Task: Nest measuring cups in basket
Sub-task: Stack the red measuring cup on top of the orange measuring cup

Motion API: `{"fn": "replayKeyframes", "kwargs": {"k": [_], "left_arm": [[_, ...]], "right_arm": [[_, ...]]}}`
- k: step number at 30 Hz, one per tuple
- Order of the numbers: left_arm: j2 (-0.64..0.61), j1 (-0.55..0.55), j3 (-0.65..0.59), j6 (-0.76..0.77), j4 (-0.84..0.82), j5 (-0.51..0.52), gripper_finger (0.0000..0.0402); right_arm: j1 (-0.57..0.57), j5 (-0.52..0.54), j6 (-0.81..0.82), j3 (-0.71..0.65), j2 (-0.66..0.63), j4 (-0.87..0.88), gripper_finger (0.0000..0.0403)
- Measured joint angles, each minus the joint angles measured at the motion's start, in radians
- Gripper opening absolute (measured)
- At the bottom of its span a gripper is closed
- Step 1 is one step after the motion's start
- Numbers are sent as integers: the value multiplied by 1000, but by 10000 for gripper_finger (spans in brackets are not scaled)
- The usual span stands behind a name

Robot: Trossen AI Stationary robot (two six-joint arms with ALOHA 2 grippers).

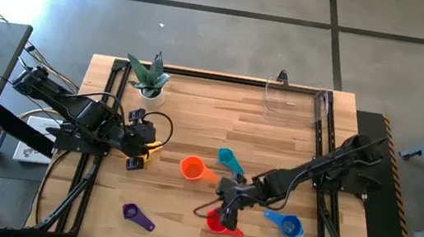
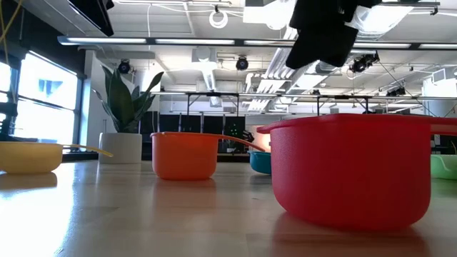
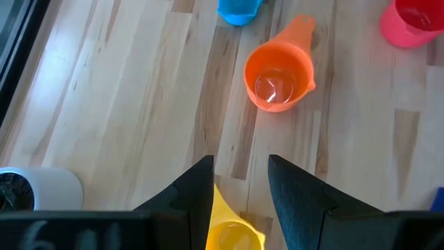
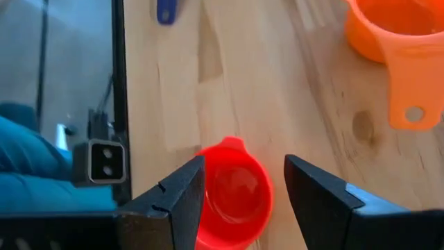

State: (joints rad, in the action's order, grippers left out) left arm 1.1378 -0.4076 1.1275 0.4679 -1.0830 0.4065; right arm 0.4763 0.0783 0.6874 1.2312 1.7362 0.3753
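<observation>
Cups lie scattered across the wooden table (image 1: 196, 116). Right gripper (image 1: 225, 213) hangs over the red cup (image 1: 217, 221) near the front edge; in the right wrist view its fingers (image 4: 182, 196) stand apart, one on each side of the red cup, and contact cannot be confirmed. Left gripper (image 1: 140, 146) sits toward the left edge with fingers spread, the yellow cup (image 3: 232, 232) lying between them at their base. The orange cup (image 1: 192, 167) rests near the table's centre, clear of both grippers. The teal cup (image 1: 228, 159) lies just beyond it, toward the back. The blue cup (image 1: 288, 225) sits near the front edge, to the right of the red cup. The purple cup (image 1: 132, 212) lies near the front edge on the left side. The clear basket (image 1: 296, 100) stands at the back right corner, well apart from every cup visible here. A potted plant (image 1: 151, 82) stands at the back left.
</observation>
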Motion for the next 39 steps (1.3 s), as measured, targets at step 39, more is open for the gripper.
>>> {"fn": "replayKeyframes", "kwargs": {"k": [39], "left_arm": [[1,0,1,1,13,1,129]], "right_arm": [[36,40,73,-3,153,93,188]]}}
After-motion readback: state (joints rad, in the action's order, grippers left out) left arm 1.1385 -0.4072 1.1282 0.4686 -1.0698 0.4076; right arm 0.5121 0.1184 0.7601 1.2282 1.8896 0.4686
